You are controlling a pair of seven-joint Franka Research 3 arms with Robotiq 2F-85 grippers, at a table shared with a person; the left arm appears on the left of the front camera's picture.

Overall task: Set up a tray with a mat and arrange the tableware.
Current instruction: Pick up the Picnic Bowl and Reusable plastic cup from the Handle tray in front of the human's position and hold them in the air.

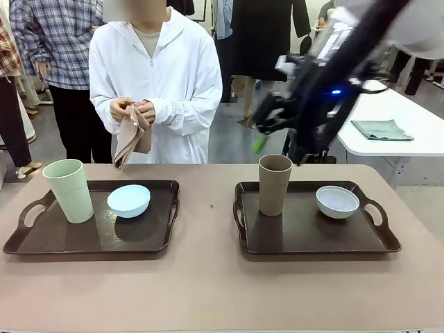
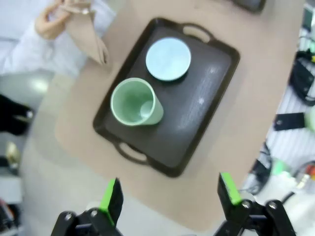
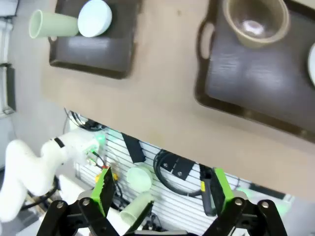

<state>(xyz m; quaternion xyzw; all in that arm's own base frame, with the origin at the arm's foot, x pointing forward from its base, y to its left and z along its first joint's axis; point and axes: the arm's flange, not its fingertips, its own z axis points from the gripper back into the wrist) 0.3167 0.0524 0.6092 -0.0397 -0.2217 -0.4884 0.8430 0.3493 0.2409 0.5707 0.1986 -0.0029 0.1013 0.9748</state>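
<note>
A: Trays, what's on them?

B: Two dark trays on the desk (image 1: 208, 291). The left tray (image 1: 69, 239) carries the pale green cup (image 1: 69, 189) at its left end, with the light blue bowl (image 1: 129, 200) just beside it. The right tray (image 1: 305, 232) has the tan-brown cup (image 1: 275, 184) at its far left and the white bowl (image 1: 338, 201) to the right, apart.

A: The mat?

B: Not laid. A person at the far side holds a tan cloth (image 1: 132, 142) in both hands (image 1: 135, 109), likely the mat. Both trays look bare under the tableware.

A: End effectors?

B: The left end effector (image 2: 170, 187) is high up beyond the left end of the left tray, jaws wide, holding nothing. The right end effector (image 3: 161, 179) is raised too, also spread and empty.

A: Progress?

B: Early, I judge. The mat has to go in, so the pieces probably have to come off a tray first and then be arranged.
</note>
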